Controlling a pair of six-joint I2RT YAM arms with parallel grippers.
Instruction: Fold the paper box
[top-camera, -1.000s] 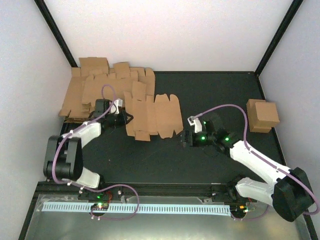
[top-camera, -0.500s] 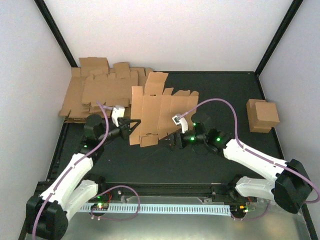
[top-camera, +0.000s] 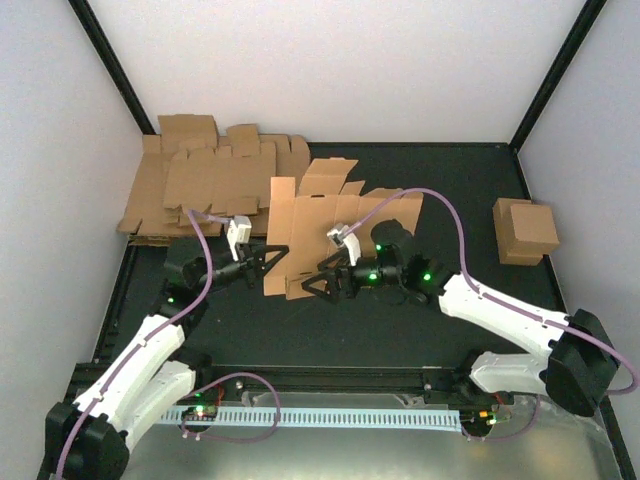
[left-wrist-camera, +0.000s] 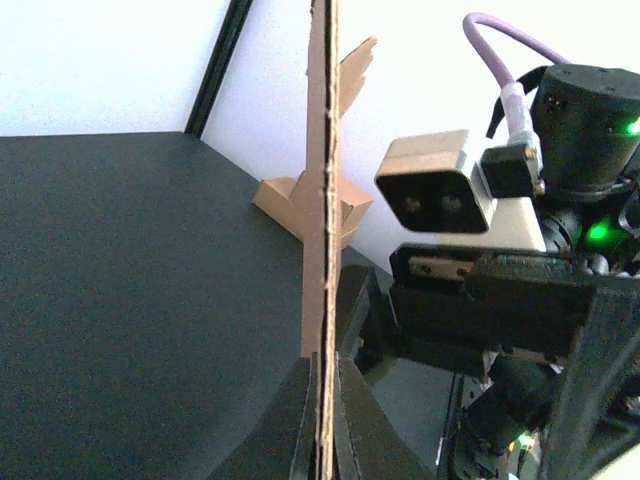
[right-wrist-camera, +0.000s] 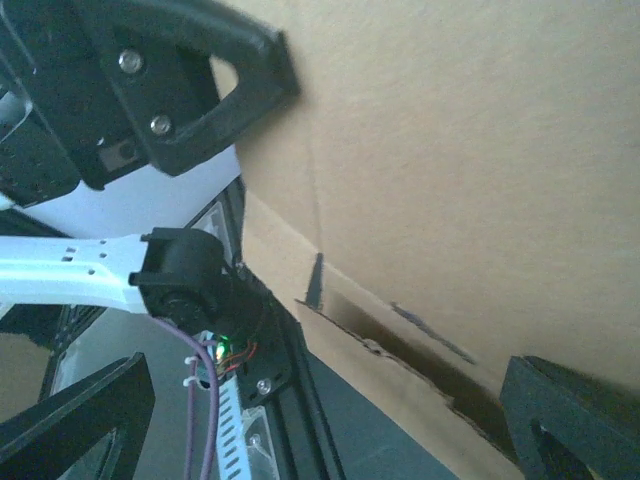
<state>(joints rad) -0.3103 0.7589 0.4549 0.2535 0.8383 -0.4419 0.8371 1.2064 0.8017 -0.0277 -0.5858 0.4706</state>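
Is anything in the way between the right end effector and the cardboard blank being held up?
Nothing visible. The right end effector, open, sits at the lower edge of the paper box, which the left end effector grips by its edge.

No lettering seems legible on the paper box (top-camera: 300, 232) or elsewhere.

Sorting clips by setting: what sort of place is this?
Probably a robot test cell in a lab: white walls enclosing a black table, a pile of flat cardboard blanks, one folded box.
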